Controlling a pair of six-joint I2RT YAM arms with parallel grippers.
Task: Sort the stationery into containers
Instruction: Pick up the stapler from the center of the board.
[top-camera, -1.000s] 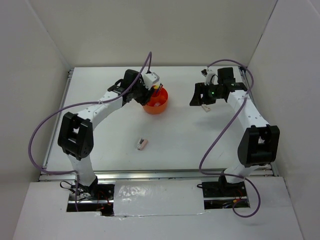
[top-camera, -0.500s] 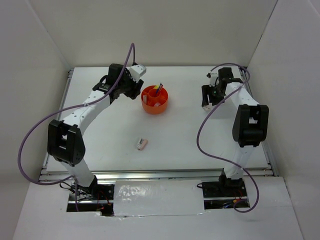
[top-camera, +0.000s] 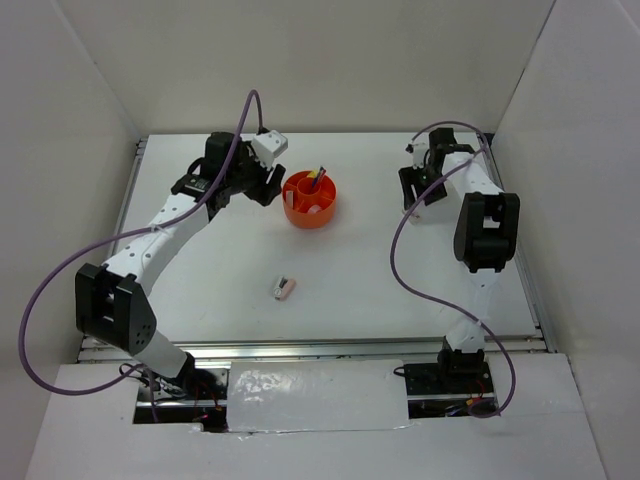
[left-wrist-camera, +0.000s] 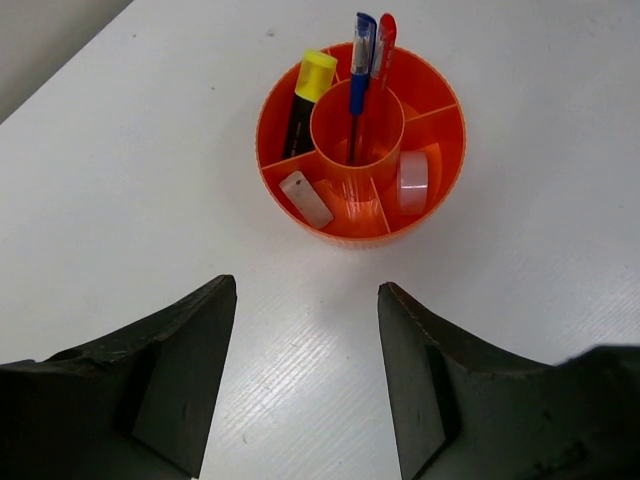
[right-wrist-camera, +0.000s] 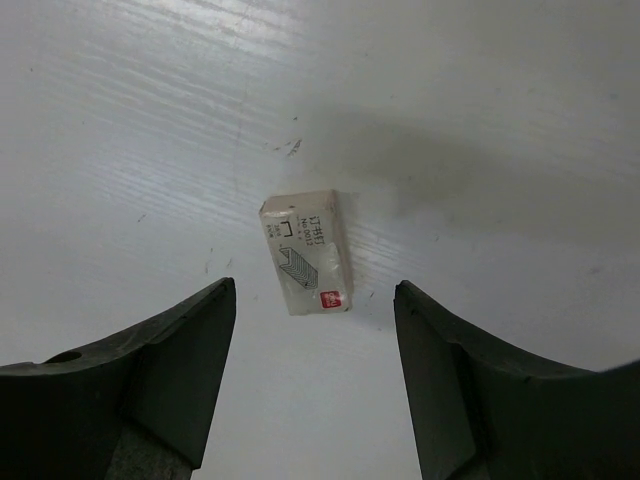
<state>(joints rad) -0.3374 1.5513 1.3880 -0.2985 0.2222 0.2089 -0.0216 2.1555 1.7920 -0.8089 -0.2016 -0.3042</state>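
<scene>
The round orange container (left-wrist-camera: 345, 232) stands ahead of my left gripper (left-wrist-camera: 305, 286), which is open and empty, a short way back from it. In its central cup stand a blue pen (left-wrist-camera: 360, 55) and a red pen (left-wrist-camera: 384, 45). The outer compartments hold a yellow highlighter (left-wrist-camera: 306, 92), a white eraser (left-wrist-camera: 306, 198) and a tape ring (left-wrist-camera: 412, 182). My right gripper (right-wrist-camera: 312, 290) is open, its fingers either side of the near end of a small white staple box (right-wrist-camera: 300, 235) lying flat on the table, not touching it. A pink-white piece (top-camera: 284, 288) lies mid-table.
In the top view the container (top-camera: 310, 213) sits at the back centre, the left gripper (top-camera: 268, 189) to its left and the right gripper (top-camera: 414, 200) at the back right. White walls enclose the table on three sides. Purple cables loop off both arms.
My left gripper has drawn back leftward from over the container and its jaws have widened. The right arm has folded in toward the back right, coming down to the staple box.
</scene>
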